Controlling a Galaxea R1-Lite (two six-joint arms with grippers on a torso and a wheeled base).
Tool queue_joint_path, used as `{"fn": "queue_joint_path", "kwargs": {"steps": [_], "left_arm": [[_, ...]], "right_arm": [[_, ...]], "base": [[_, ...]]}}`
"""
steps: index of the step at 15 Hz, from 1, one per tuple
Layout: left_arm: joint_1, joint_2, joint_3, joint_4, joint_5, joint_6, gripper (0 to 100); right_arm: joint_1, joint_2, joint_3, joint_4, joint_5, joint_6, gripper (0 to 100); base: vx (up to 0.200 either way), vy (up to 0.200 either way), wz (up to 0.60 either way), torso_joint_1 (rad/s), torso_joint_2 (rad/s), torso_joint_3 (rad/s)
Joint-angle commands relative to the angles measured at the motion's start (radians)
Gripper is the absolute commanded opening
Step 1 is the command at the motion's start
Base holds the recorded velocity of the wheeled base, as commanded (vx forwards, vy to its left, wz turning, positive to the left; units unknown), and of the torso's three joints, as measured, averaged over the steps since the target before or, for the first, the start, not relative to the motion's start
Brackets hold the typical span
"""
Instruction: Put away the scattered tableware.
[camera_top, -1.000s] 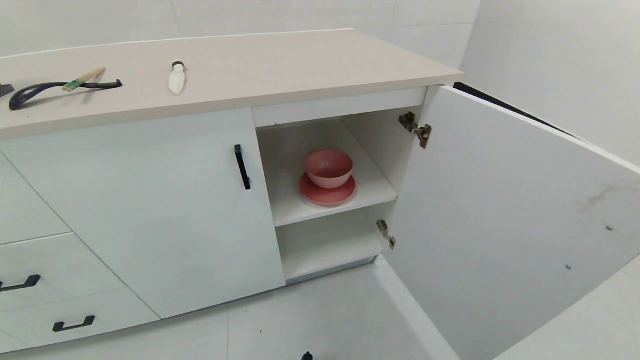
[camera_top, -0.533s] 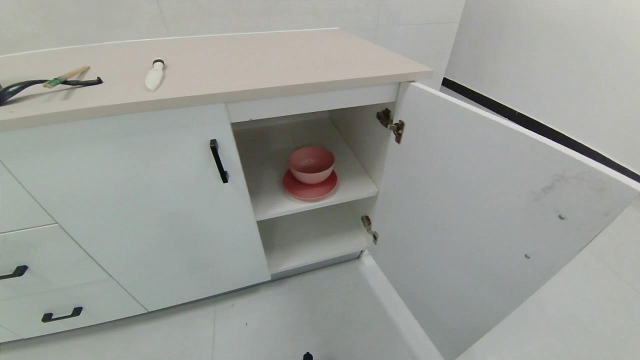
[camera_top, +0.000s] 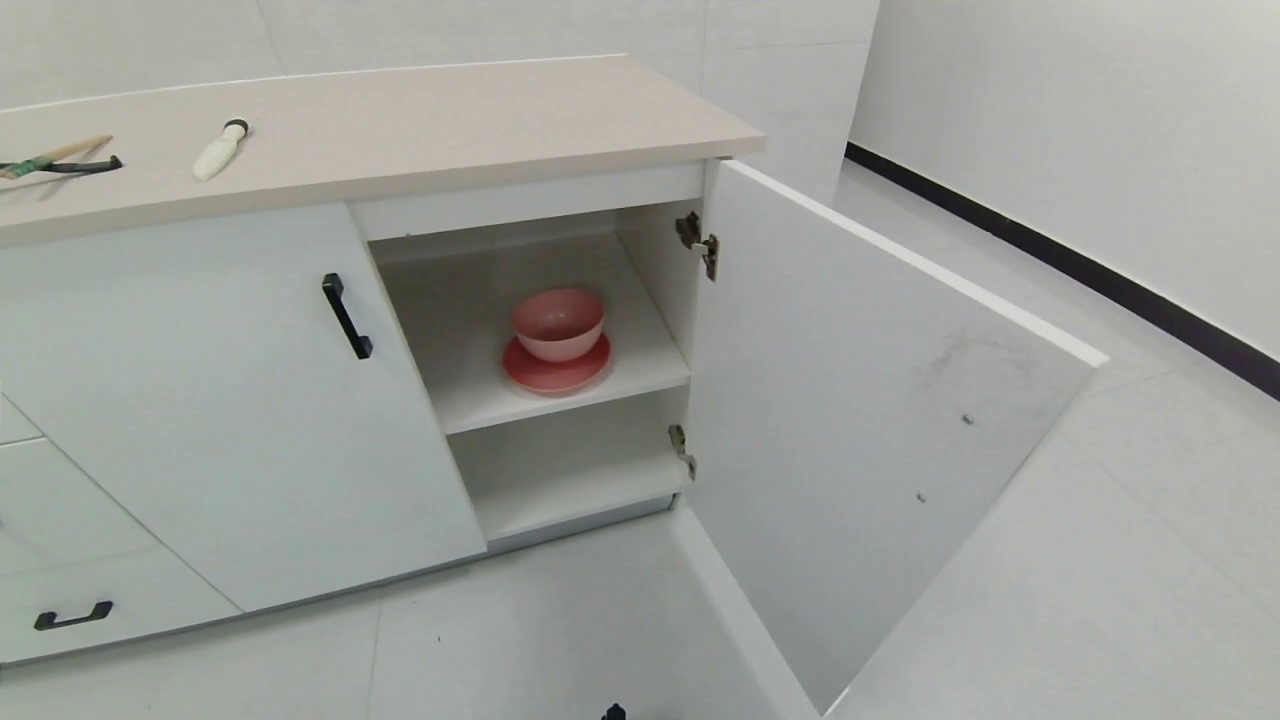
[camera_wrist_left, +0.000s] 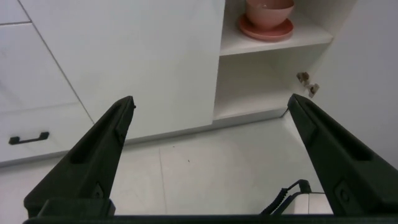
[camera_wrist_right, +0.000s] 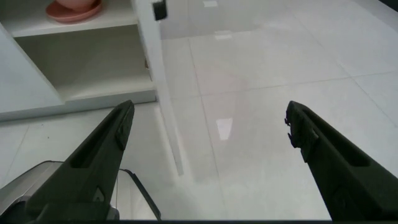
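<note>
A pink bowl (camera_top: 557, 322) sits on a red plate (camera_top: 555, 374) on the upper shelf of the open cabinet (camera_top: 560, 400). On the countertop (camera_top: 450, 120) lie a white-handled utensil (camera_top: 218, 150) and, at the far left edge, a wooden-handled brush across a black ladle handle (camera_top: 60, 160). My left gripper (camera_wrist_left: 211, 102) hangs open above the floor in front of the cabinet, with the bowl (camera_wrist_left: 268, 11) and plate (camera_wrist_left: 266, 28) beyond it. My right gripper (camera_wrist_right: 209, 111) is open over the floor tiles beside the door's edge, with the plate (camera_wrist_right: 73, 9) at the corner.
The right cabinet door (camera_top: 870, 400) stands wide open, jutting out over the floor. The left door (camera_top: 230, 400) with its black handle (camera_top: 346, 315) is closed. A drawer with a black handle (camera_top: 72, 617) sits at lower left. The lower shelf (camera_top: 570, 490) is bare.
The head camera has turned to the right, so the cabinet and counter sit farther left in the picture. The bowl, plate and utensils keep their places.
</note>
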Motion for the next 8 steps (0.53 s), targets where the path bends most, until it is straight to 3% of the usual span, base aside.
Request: {"fn": "queue_joint_path", "kwargs": {"steps": [1, 2, 3, 6, 8], "left_arm": [[-0.001, -0.001, 0.0, 0.002, 0.0, -0.001, 100], [-0.001, -0.001, 0.0, 0.002, 0.0, -0.001, 100], [-0.001, -0.001, 0.0, 0.002, -0.002, 0.001, 100], [-0.001, -0.001, 0.0, 0.002, -0.002, 0.001, 100], [-0.001, -0.001, 0.0, 0.002, -0.002, 0.001, 100]], "right_arm": [[0.0, 0.002, 0.0, 0.0, 0.001, -0.001, 100], [0.0, 0.002, 0.0, 0.0, 0.001, -0.001, 100], [0.0, 0.002, 0.0, 0.0, 0.001, -0.001, 100], [-0.002, 0.002, 0.0, 0.0, 0.001, -0.001, 100], [-0.002, 0.002, 0.0, 0.0, 0.001, 0.001, 100]], "base": [[-0.2, 0.0, 0.0, -0.002, 0.01, 0.002], [-0.2, 0.0, 0.0, 0.002, 0.0, 0.007], [-0.2, -0.2, 0.0, 0.002, 0.0, 0.007], [0.0, -0.2, 0.0, -0.001, 0.0, 0.004], [0.0, -0.2, 0.6, 0.002, 0.0, 0.005]]}}
